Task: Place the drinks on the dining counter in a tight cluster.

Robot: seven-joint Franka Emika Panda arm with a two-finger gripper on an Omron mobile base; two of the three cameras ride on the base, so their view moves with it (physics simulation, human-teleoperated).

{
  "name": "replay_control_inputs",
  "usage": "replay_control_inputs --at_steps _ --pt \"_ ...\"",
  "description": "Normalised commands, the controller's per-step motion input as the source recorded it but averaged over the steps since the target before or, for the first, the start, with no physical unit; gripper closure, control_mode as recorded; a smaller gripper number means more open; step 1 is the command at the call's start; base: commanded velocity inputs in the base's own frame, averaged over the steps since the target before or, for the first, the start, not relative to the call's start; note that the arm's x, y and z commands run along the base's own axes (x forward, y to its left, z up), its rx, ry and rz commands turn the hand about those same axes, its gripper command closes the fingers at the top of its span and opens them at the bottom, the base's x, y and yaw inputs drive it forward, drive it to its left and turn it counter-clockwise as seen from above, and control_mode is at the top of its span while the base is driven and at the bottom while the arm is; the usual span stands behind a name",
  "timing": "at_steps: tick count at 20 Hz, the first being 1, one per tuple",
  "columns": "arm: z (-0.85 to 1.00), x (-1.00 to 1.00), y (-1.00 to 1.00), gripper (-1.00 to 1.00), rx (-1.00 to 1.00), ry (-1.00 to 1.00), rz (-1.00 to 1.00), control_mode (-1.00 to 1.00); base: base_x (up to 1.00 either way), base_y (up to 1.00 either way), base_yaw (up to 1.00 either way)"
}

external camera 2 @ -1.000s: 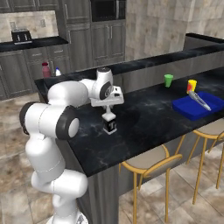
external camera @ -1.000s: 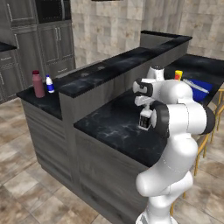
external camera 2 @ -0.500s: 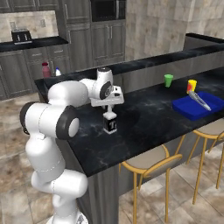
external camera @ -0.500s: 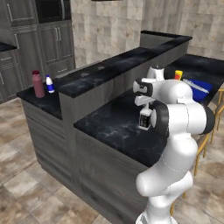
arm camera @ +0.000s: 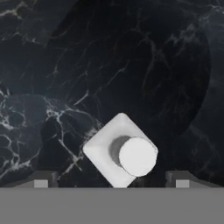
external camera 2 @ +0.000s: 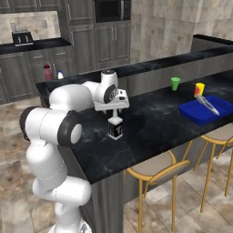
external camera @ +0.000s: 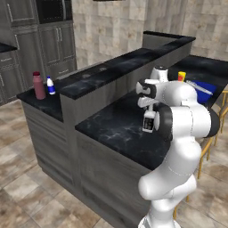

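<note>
I've got the square bottle (external camera 2: 115, 129) standing on the bench (external camera 2: 154, 123), jaws spread wide either side of its cap. Next I fetch the maroon bottle (external camera: 39, 85) and white bottle (external camera: 51, 86), side by side.

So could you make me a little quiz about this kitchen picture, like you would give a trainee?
1. True or false: the square clear bottle with the black label stands upright on the black marble-look dining counter.
2. Which cup stands closer to the flat blue tray: A, the small green cup, or B, the yellow-orange cup?
3. Fill in: the tall maroon-pink bottle with the dark red cap and the small white bottle with the blue label stand ____ each other on the far lower counter.

Key: 1 true: the two-finger gripper has its fingers spread either side of it. 2 B. 3 beside.
</note>
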Motion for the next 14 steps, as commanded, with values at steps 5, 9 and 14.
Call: replay_control_inputs --at_steps 5,9,14 --pt "0.18 -0.43 -0.06 -1.00 0.00 0.00 -0.01 -1.00 0.00 0.00 0.00" --pt "0.23 -0.95 -0.03 -1.00 0.00 -0.03 -0.05 -1.00 0.00 0.00 0.00" --pt "0.00 -1.00 0.25 -1.00 0.00 -0.06 -0.04 -1.00 0.00 0.00 0.00"
